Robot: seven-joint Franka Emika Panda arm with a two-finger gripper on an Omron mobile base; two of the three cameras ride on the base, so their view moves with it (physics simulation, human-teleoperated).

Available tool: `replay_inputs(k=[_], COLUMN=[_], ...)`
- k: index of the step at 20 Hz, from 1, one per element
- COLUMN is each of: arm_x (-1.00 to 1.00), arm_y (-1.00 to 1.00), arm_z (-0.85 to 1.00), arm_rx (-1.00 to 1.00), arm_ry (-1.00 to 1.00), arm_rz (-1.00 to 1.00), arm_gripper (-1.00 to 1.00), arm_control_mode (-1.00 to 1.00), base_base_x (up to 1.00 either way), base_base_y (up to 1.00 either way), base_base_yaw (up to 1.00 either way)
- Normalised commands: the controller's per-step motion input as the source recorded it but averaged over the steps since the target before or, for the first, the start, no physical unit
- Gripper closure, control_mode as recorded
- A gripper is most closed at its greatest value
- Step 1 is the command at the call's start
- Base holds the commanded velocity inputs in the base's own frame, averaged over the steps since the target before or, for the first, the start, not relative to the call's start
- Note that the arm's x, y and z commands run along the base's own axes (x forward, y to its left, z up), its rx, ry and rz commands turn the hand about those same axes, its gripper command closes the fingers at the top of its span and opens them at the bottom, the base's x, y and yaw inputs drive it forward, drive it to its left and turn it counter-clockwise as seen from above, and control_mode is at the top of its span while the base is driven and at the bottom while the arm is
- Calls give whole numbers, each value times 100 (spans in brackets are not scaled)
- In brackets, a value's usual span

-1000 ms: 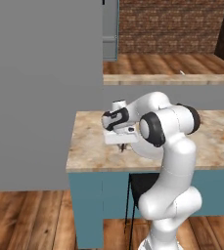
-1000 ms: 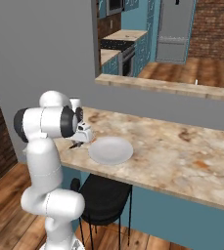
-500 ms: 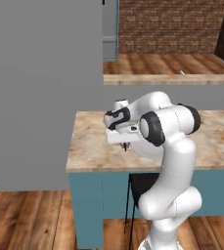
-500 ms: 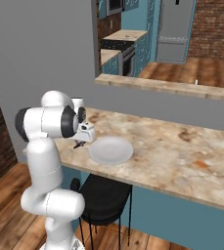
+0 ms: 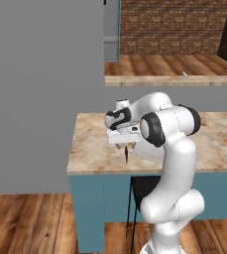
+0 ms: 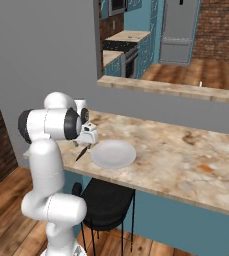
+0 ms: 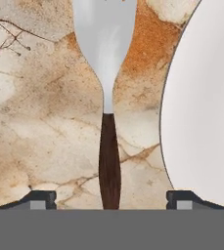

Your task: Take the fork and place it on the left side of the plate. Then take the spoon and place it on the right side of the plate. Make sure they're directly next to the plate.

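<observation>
my fingers (image 7: 40,197) stand wide, gripping nothing; fork (image 7: 107,97) lies between them, plate (image 7: 206,102) rightward. lifting crooked could nudge the fork away.

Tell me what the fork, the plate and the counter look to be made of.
Fork: smooth silvery head with a soft sheen, likely metal; dark brown handle, wood or plastic, unclear.
Plate: plain matte off-white surface, probably ceramic.
Counter: beige mottled top with orange patches and dark veins, looks like polished stone, marble or granite.
</observation>
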Motion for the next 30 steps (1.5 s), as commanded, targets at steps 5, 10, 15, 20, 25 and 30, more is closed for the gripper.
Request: replay_inputs(k=[5,10,15,20,25,30], arm_x=[-35,-100,-100,-100,-87,-76], arm_y=[0,-27,-13,-11,-1,0], arm_z=[52,26,9,31,49,38], arm_rx=[1,0,4,6,6,8], arm_ry=[-7,-11,-10,-10,-9,0], arm_rz=[0,1,0,0,3,1], arm_gripper=[-100,-100,-100,-100,-100,-100], arm_control_mode=[-100,-100,-100,-100,-100,-100], base_base_x=[0,0,0,0,0,0], base_base_y=[0,0,0,0,0,0], base_base_yaw=[0,0,0,0,0,0])
